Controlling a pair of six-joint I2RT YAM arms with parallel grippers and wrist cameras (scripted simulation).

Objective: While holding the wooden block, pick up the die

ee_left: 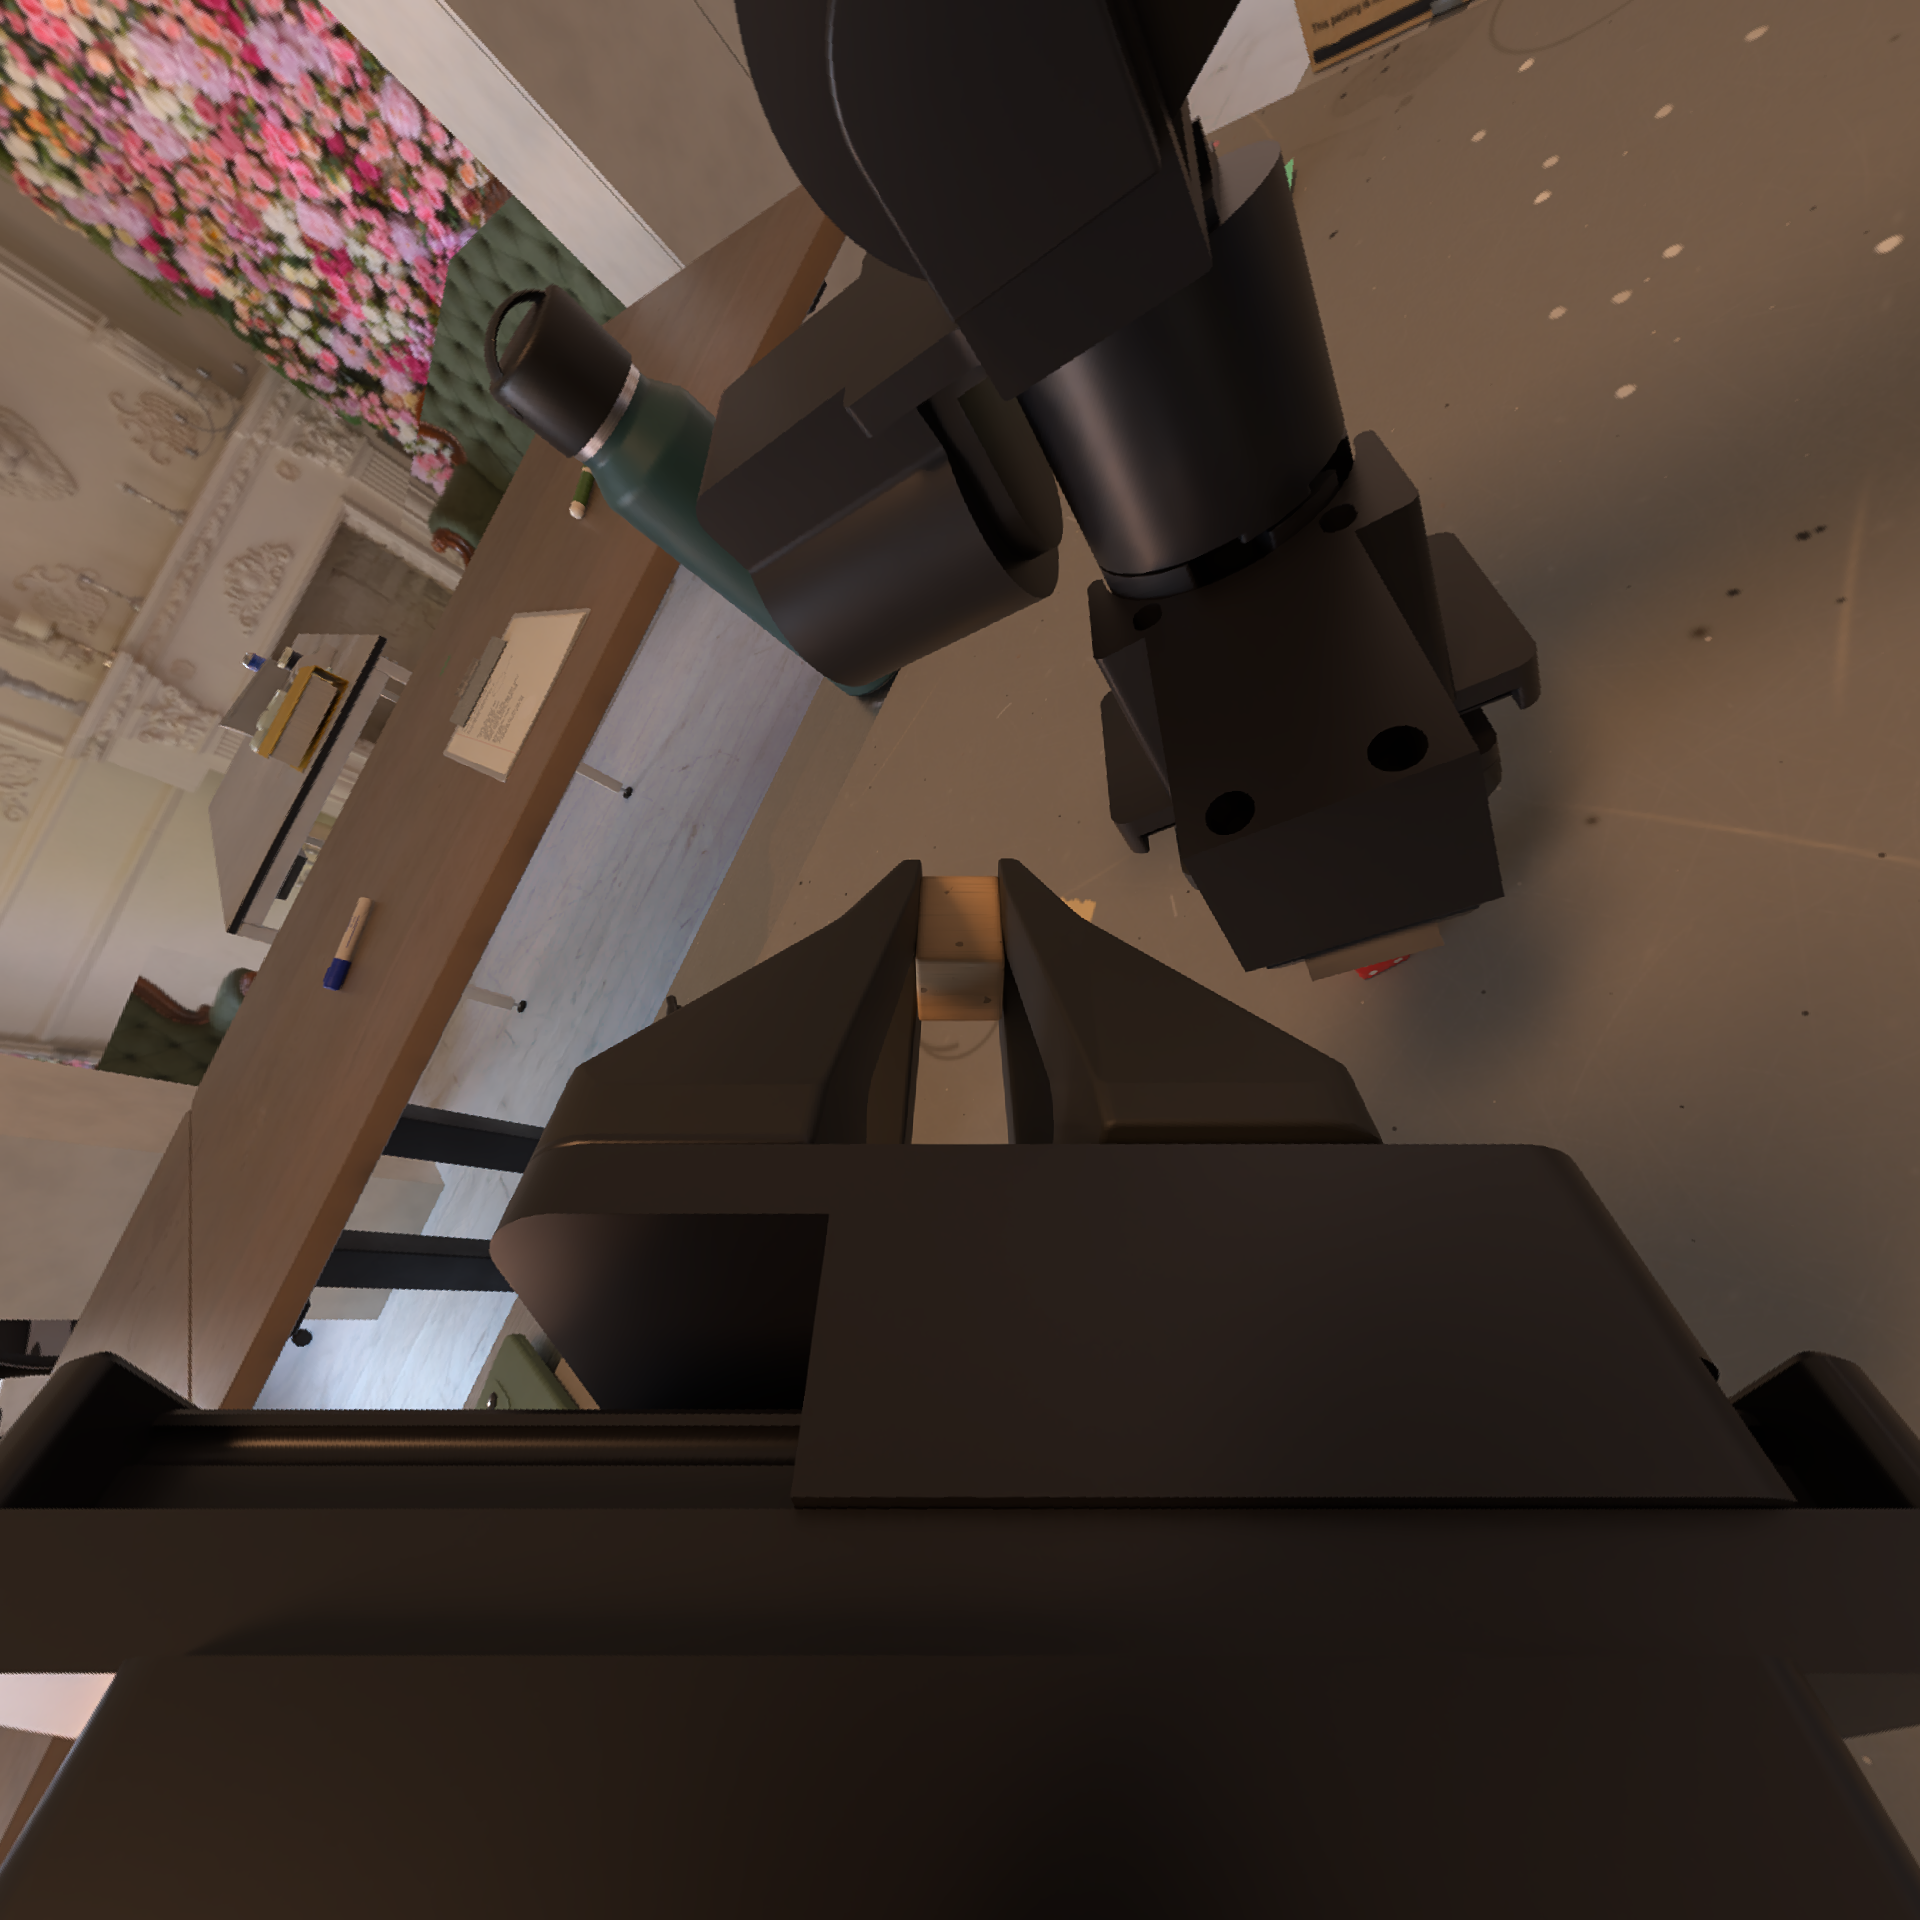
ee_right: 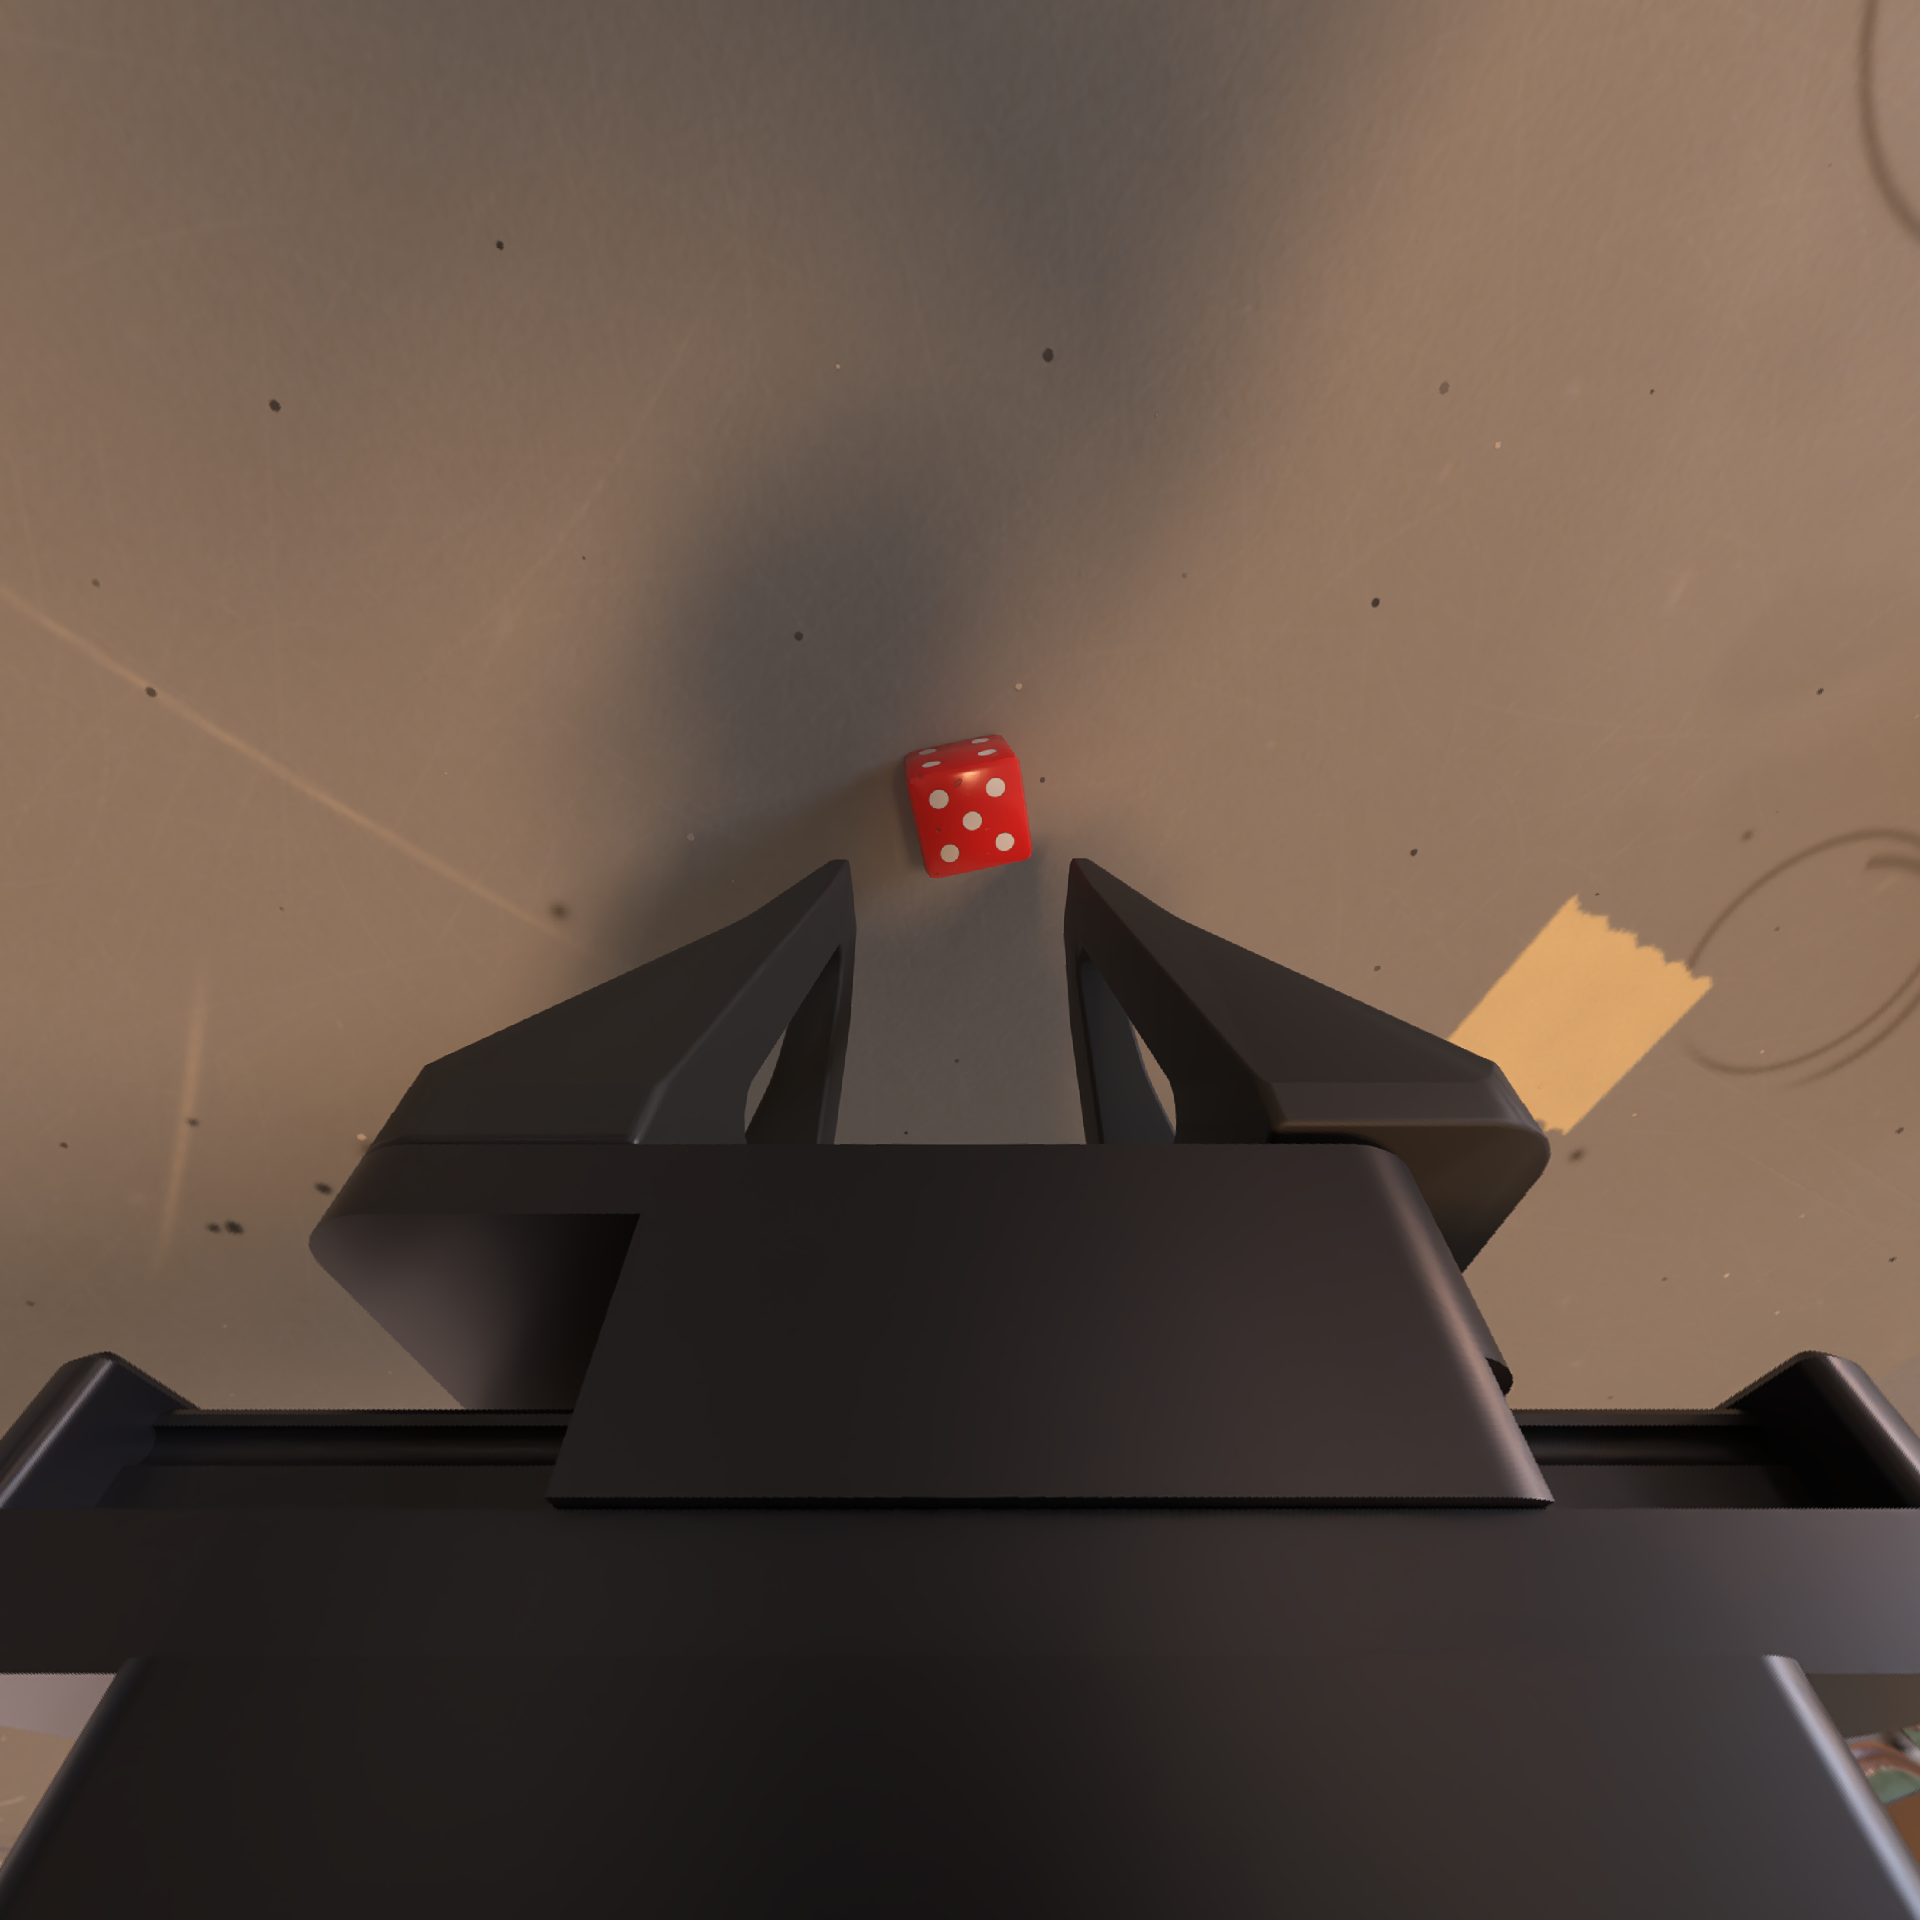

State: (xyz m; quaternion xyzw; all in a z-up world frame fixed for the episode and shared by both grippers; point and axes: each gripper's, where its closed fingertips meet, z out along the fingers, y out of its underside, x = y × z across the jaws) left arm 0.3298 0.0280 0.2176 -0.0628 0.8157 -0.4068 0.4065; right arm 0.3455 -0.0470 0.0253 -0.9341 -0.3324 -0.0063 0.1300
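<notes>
My left gripper (ee_left: 959, 883) is shut on a pale wooden block (ee_left: 958, 940), held between its two black fingers above the tan table. My right gripper (ee_right: 959, 864) is open and empty, its fingertips just short of a red die with white dots (ee_right: 968, 805) that lies on the table, centred ahead of the gap. In the left wrist view the right arm's black wrist (ee_left: 1309, 748) hangs over the table, and a sliver of the red die (ee_left: 1382, 970) shows under its lower edge.
A dark green bottle with a black cap (ee_left: 613, 416) stands partly behind the right arm. A strip of tan tape (ee_right: 1579, 1008) lies on the table right of the right gripper. A second wooden table (ee_left: 436, 748) with a clipboard and pens stands farther off.
</notes>
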